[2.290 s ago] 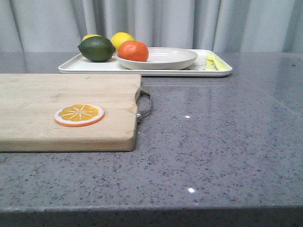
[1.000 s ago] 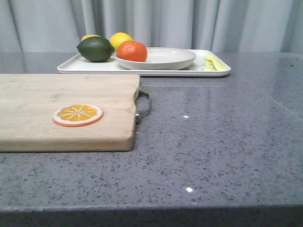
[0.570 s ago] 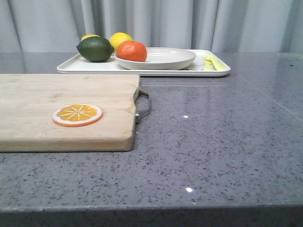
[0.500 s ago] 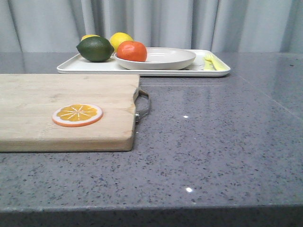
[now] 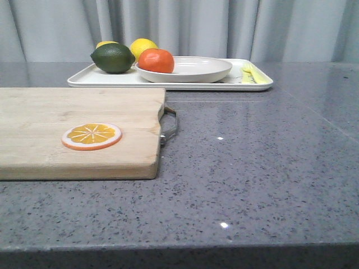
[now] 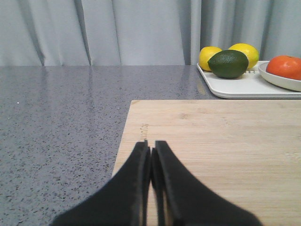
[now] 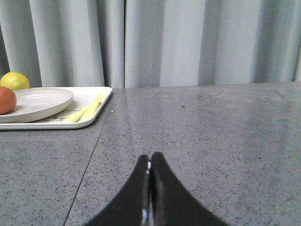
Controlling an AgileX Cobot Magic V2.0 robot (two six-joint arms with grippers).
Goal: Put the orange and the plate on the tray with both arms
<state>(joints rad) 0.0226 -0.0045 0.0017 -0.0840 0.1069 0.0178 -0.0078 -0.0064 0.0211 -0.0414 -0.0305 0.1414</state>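
The orange [image 5: 156,60] sits in the left side of the off-white plate [image 5: 196,70]. The plate rests on the white tray [image 5: 109,79] at the far side of the table. The orange [image 6: 285,67], plate [image 6: 287,82] and tray [image 6: 244,87] also show in the left wrist view, and the orange [image 7: 4,100], plate [image 7: 40,102] and tray [image 7: 91,99] in the right wrist view. My left gripper [image 6: 151,147] is shut and empty over the wooden board. My right gripper [image 7: 149,157] is shut and empty over bare table. Neither gripper shows in the front view.
A green lime [image 5: 114,58] and two lemons [image 5: 143,47] lie on the tray's left end, yellow sticks [image 5: 249,73] on its right end. A wooden cutting board [image 5: 50,112] with a metal handle [image 5: 171,124] holds an orange slice [image 5: 92,136] at near left.
The scene has shifted a few pixels left in the front view. The orange, plate and tray have kept their places relative to each other.
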